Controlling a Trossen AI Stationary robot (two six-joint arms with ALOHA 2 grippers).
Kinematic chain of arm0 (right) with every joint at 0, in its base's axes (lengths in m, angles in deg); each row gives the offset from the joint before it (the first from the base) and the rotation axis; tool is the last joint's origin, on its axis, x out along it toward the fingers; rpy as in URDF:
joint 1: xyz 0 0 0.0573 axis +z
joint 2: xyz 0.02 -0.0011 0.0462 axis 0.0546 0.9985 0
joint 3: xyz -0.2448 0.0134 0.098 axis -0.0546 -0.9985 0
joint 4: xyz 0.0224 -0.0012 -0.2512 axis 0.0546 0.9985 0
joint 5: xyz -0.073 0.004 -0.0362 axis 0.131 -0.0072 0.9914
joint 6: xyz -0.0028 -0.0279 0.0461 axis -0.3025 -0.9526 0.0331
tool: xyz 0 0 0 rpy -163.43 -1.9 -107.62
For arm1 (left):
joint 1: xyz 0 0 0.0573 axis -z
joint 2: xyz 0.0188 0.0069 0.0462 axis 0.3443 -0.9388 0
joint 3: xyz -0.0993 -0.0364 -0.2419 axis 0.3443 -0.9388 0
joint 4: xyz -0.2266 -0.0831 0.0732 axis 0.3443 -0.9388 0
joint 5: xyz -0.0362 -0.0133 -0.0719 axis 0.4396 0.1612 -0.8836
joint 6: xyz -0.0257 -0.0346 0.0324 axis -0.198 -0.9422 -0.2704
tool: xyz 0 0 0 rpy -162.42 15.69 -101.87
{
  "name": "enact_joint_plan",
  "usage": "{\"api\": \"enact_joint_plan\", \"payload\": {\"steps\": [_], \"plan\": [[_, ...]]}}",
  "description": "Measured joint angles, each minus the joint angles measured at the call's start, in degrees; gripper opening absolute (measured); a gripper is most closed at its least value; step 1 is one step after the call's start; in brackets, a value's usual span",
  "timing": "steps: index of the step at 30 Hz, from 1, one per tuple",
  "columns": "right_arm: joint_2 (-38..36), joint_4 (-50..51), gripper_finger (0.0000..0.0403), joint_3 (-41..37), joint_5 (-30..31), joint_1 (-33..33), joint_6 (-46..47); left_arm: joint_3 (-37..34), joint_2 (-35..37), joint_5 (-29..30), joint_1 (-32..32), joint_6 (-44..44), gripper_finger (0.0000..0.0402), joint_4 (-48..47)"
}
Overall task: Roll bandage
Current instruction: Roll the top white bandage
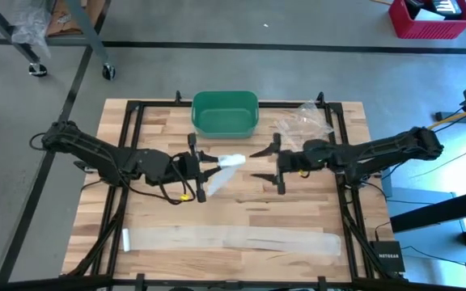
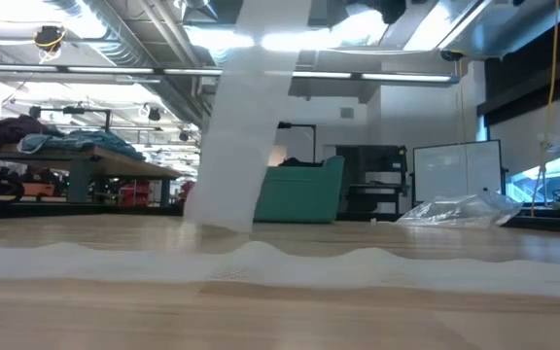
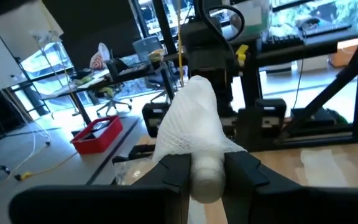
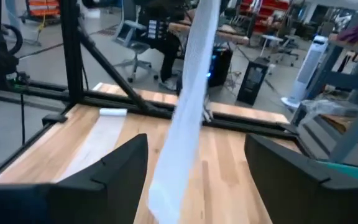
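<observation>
The left gripper (image 1: 203,171) is clamped on the started roll of bandage (image 1: 231,161), holding it up off the table (image 1: 241,214) near the middle, just in front of the green bin (image 1: 225,113) that stands at the far edge. In the left wrist view the two fingers (image 3: 174,176) pinch a rounded core with gauze wound loosely over it, a grip that looks meant to let the roll be turned while staying lifted. From the roll a strip hangs down to the wood; the low view shows it slanting to the surface, which keeps the free length straight and off-tangle. A separate strip of bandage lies flat as a long band along the near edge (image 1: 233,239).

The right gripper (image 1: 277,172) faces the roll from just beside it, jaws spread wide and holding nothing; its wrist view shows the hanging strip (image 4: 188,112) between the spread fingers, probably placed there to guide or tension it. A crumpled clear plastic bag (image 1: 304,123) sits near the far right corner.
</observation>
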State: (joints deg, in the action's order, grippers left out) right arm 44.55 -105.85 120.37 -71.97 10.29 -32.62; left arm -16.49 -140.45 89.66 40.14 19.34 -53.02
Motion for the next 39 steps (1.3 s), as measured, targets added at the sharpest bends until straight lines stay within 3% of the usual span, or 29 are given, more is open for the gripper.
{"api": "enact_joint_plan", "payload": {"steps": [9,15,20,28,35,39], "plan": [[9.3,-12.9,0.0269,0.0,1.2,0.0,-1.6,0.0,0.0,-0.6,0.4,-0.1,0.0054,0.1],[12.6,-17.0,0.0249,0.0,1.5,0.0,-1.9,0.0,0.0,-5.4,0.4,-0.5,0.0054,0.3],[13.1,-17.9,0.0179,0.0,-1.3,0.0,-3.8,0.0,0.0,-6.3,0.4,-0.5,0.0054,0.5],[13.1,-18.8,0.0015,0.0,-3.7,0.0,-5.3,0.0,0.0,-12.6,0.1,-4.4,0.0054,1.4],[11.8,-15.3,0.0005,0.0,7.9,0.0,-11.4,0.0,0.0,-16.3,0.9,-6.1,0.0054,1.1],[11.1,-14.0,0.0007,0.0,14.7,0.0,-14.2,0.0,0.0,-23.7,1.1,-6.1,0.0054,1.8]]}}
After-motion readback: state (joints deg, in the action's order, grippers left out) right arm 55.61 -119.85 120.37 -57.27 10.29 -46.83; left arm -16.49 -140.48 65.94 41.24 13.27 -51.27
